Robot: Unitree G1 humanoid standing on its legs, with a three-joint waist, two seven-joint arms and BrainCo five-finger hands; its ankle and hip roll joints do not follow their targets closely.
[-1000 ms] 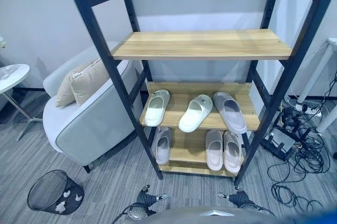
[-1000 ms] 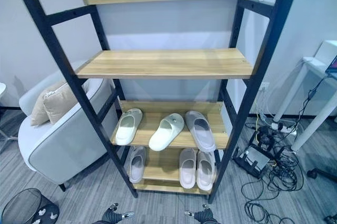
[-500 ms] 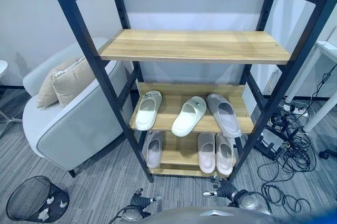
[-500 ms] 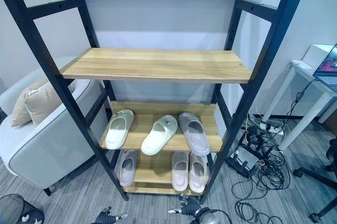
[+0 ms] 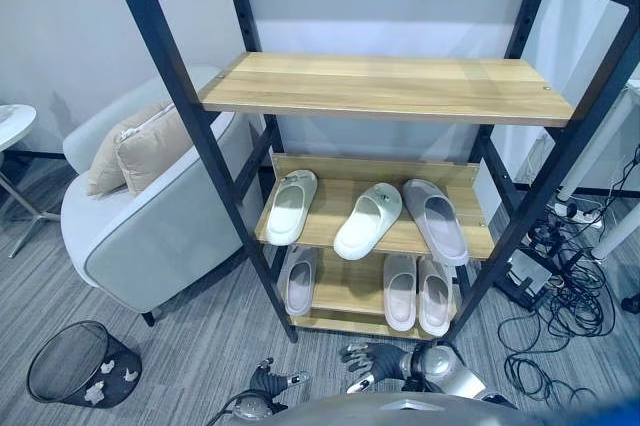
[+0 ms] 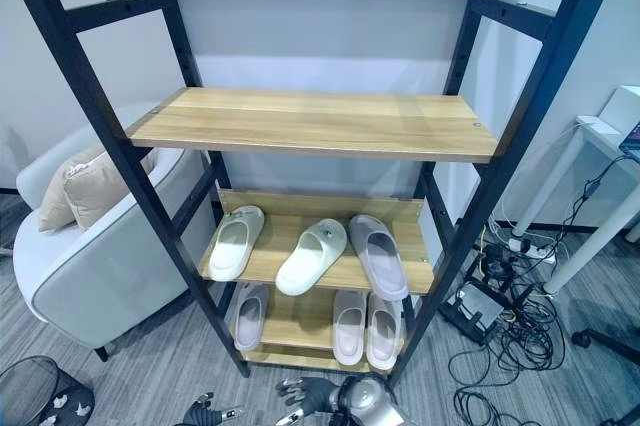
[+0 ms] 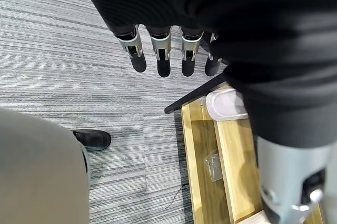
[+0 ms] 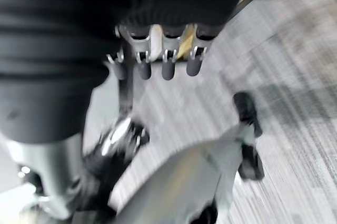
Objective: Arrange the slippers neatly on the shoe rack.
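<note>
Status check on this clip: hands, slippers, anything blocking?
Both hands open and empty, right hand and left hand low before the shoe rack. Middle-shelf slippers splayed, unpaired. Nothing in the way.

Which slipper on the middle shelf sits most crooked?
The pale green-white slipper in the centre: it lies diagonally, toe pointing right, unlike its two straighter neighbours.

- Shoe rack: light wood shelves, black frame.
- Slippers: white and pale grey.
- Armchair: grey, beige cushions.
- Floor: grey striped carpet.
</note>
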